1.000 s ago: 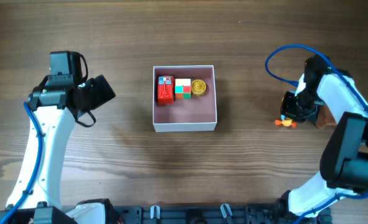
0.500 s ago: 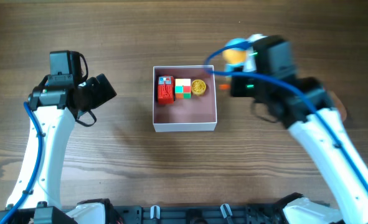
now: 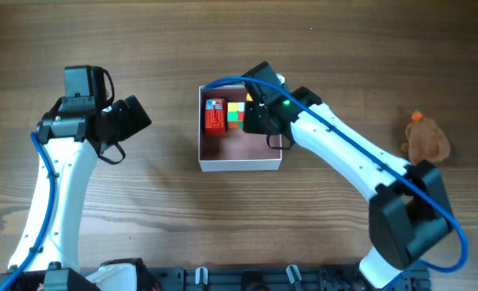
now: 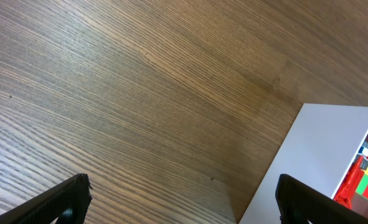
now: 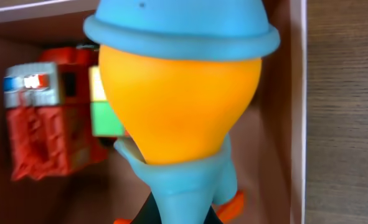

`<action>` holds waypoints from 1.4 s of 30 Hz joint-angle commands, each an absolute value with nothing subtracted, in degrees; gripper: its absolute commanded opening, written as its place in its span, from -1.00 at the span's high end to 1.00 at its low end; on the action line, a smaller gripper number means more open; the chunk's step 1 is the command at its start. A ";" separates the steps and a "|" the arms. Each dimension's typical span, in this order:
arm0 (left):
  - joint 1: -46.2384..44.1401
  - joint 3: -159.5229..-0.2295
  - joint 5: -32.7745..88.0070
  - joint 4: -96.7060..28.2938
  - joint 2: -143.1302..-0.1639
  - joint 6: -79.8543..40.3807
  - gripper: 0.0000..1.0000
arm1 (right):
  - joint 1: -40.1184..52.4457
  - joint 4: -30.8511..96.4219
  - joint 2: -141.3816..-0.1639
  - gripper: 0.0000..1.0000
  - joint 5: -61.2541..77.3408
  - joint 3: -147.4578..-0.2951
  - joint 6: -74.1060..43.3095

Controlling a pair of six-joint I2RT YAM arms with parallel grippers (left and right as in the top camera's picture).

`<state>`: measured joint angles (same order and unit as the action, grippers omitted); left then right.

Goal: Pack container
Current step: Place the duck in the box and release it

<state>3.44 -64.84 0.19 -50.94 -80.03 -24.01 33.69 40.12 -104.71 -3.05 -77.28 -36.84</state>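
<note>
Container [image 3: 239,165]: red truck [image 3: 215,116], colour cube [image 3: 235,118] packed below R gripper [image 3: 259,113], clamped on duck figurine [image 5: 179,99], not yet dropped; plush [image 3: 427,142] well to its right, unpacked.

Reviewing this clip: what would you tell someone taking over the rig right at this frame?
Left gripper: open, empty, parked left of the container.
Right gripper: shut on the orange and blue toy, held over the container's right side, not yet released.
Done: the red toy and colour cube lie in the container.
Left: release the toy inside. The brown plush lies on the table to the right, outside the container, and is probably next.
</note>
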 commanded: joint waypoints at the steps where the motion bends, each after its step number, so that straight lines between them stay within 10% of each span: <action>1: 3.20 -64.40 1.10 -50.76 -80.60 -22.72 -0.92 | 31.73 39.20 -106.19 0.92 -4.49 -77.56 -38.83; 3: 3.20 -64.40 1.10 -50.76 -80.60 -22.72 -0.93 | 30.94 38.94 -106.32 0.80 -3.81 -77.56 -37.12; 8: 3.20 -64.40 1.10 -50.76 -80.60 -22.72 -0.92 | 30.52 38.39 -106.30 -0.27 -2.63 -77.56 -34.44; 24: 3.20 -64.40 1.08 -50.76 -80.60 -22.70 -0.92 | 30.57 41.56 -98.50 -0.29 -4.14 -78.70 -31.44; 28: 3.20 -64.40 1.06 -50.78 -80.60 -22.68 -0.92 | 28.56 51.05 -88.05 -0.69 -17.89 -82.59 -30.20; 42: 3.22 -64.40 1.06 -51.22 -80.58 -22.72 -0.93 | -19.25 61.30 -78.04 -0.99 -3.77 -83.50 1.78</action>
<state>3.44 -64.84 0.36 -51.03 -80.05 -24.01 -12.38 60.34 -73.32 -9.26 -86.00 -12.40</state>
